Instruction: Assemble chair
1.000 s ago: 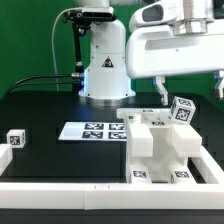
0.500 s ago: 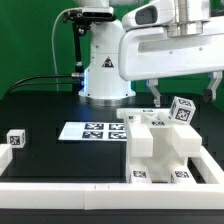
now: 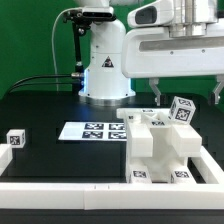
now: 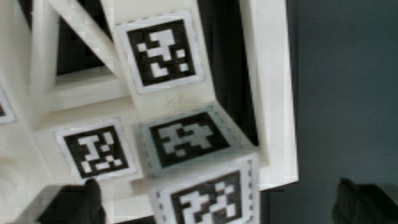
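The chair (image 3: 158,150), partly built into one white blocky body, stood on the black table (image 3: 50,110) at the exterior view's right, its near end close against the white border rail (image 3: 60,190). A tagged piece (image 3: 182,110) sat tilted at its far upper end.

The gripper (image 3: 188,93) hung directly above that piece, jaws spread wide and holding nothing. One finger stood to either side, clear of the piece. In the wrist view the tagged piece (image 4: 187,138) lay between the dark fingertips (image 4: 71,205).

In my judgement the coming move was a straight descent. The body's long axis appeared to run from the rail back toward the arm.

A loose block (image 3: 14,139) lay well apart at the exterior view's left, with the marker board (image 3: 95,130) between. A green backdrop (image 3: 30,40) closed the room.
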{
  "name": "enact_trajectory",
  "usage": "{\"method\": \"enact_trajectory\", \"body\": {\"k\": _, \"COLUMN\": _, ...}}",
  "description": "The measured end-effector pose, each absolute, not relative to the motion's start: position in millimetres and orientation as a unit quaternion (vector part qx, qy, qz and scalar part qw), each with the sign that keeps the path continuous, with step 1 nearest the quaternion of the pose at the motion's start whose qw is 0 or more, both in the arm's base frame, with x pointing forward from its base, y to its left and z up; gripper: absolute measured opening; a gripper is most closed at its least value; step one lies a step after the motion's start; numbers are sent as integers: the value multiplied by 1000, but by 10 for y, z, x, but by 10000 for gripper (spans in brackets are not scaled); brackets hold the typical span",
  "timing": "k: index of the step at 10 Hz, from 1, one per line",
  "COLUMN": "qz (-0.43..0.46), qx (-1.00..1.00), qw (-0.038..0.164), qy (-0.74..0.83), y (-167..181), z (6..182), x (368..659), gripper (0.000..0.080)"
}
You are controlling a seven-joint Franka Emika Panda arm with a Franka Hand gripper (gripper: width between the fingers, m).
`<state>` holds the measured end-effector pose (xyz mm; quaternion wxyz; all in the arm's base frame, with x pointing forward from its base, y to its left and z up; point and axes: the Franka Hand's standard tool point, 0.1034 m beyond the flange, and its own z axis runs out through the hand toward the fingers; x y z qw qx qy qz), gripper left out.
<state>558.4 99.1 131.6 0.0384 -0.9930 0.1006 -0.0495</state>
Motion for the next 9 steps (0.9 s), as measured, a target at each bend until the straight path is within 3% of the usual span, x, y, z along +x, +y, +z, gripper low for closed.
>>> {"method": "enact_trajectory", "body": {"k": 2, "qz": -42, "qx": -993, "qw": 33, "qy": 102, "y": 933, "z": 1202, "x": 5537, "gripper": 648}}
{"method": "enact_trajectory", "body": {"k": 4, "qz": -42, "qx": -993, "qw": 33, "qy": 105, "y": 953, "z": 1197, "x": 5535, "gripper": 648}}
{"method": "enact_trajectory", "body": {"k": 6, "qz": -41, "qx": -992, "qw": 34, "qy": 110, "y": 953, "z": 1190, "x": 5532, "gripper": 389}}
{"method": "enact_trajectory", "body": {"k": 7, "qz": -41, "qx": -989, "qw": 36, "qy": 139, "y": 954, "z": 1198, "x": 5537, "gripper": 389}}
{"method": "enact_trajectory", "body": {"k": 8, "qz": -39, "qx": -985, "qw": 37, "qy": 164, "y": 957, "z": 1196, "x": 5535, "gripper": 285}}
{"method": "enact_trajectory", "body": {"k": 9, "qz": -38, "qx": -978, "qw": 40, "qy": 203, "y": 960, "z": 1195, "x": 5534, "gripper": 285}}
